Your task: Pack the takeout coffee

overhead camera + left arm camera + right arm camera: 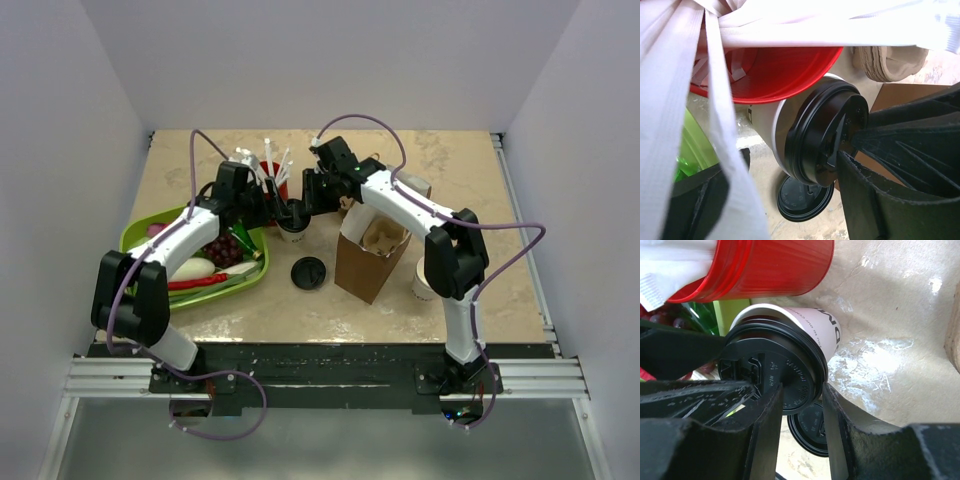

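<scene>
Coffee: on the worktop, left of the bag, unpacked.
Right tool: we see it straddling the lid rim.
Left tool: open, flanking the coffee.
Remaining: lift and bag.

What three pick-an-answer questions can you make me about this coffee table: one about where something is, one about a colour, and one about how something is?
1. Where is the loose black lid?
A: on the floor. B: on the table, beside the brown bag. C: inside the bag.

2. What colour is the cup holding the white wrapped sticks?
A: blue. B: red. C: yellow.

3. How is the takeout coffee?
A: lidded. B: lidless. C: crushed flat.

Answers:
1 B, the top view shows it lying flat on the tabletop next to the bag.
2 B, both wrist views show its red wall.
3 A, a black sip lid sits on its rim.
</scene>
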Robot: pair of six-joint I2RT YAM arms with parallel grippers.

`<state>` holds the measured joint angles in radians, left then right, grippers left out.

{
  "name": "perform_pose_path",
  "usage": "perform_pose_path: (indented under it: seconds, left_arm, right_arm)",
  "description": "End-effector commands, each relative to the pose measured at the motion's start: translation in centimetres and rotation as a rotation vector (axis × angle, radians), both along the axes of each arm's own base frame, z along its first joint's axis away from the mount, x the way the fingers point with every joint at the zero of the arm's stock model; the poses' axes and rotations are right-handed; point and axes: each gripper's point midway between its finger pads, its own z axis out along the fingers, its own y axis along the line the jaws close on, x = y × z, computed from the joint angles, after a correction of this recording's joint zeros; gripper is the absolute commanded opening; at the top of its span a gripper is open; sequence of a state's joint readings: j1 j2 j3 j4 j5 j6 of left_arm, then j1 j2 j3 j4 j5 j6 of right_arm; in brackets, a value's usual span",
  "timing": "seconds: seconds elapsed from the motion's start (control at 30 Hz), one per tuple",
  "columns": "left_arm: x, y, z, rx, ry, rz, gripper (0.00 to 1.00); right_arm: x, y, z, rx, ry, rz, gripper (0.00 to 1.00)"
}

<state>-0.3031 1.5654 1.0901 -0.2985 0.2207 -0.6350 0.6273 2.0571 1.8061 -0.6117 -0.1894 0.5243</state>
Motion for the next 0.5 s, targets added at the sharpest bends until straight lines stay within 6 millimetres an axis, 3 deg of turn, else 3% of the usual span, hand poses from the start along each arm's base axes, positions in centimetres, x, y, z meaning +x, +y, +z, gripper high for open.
perform_pose_path:
  seconds: [0.0, 0.47]
  left_arm:
    - [1.2, -0.03, 0.57, -0.022, -0.048, 0.01, 0.7]
    - [2.05, -0.04, 0.32, -0.044, -0.068, 0.029, 0.59]
  right_arm:
    - [0.84, 0.99, 1.32, 0.056, -0.023, 0.005, 0.4]
    - [1.12, 1.53, 1.57, 0.079, -0.043, 0.024, 0.39]
